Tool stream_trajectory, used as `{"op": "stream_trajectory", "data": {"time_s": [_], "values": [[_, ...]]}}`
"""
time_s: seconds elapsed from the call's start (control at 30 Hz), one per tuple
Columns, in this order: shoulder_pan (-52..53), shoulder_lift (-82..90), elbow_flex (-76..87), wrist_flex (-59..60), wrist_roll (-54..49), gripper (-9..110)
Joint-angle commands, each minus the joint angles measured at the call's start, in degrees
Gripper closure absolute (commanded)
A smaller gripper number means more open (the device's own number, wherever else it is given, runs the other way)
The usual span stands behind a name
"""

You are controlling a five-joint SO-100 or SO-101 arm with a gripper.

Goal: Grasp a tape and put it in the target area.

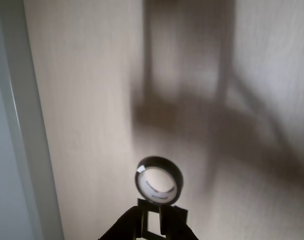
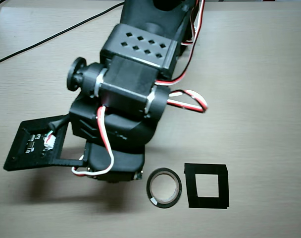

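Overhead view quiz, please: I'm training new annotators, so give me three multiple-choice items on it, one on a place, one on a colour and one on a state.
1. In the overhead view, where does the tape lie relative to the target area?
A) to its left
B) to its right
C) inside it

2. The target area's outline is:
A) white
B) black
C) red

3. The inside of the target area is:
A) filled by the tape
B) covered with paper
C) bare tabletop

Answers:
1 A, the tape sits just left of the target area, outside it.
2 B, its strips are black.
3 C, only tabletop shows inside.
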Motion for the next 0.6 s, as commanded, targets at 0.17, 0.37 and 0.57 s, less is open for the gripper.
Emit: {"op": "stream_trajectory", "data": {"time_s": [0.17,0.37,0.57], "values": [[0.35,4.83,3.25,0.18,-4.13,99],[0.35,5.01,3.25,0.18,-4.31,99],[0.35,5.36,3.52,0.26,-4.57,99]]}}
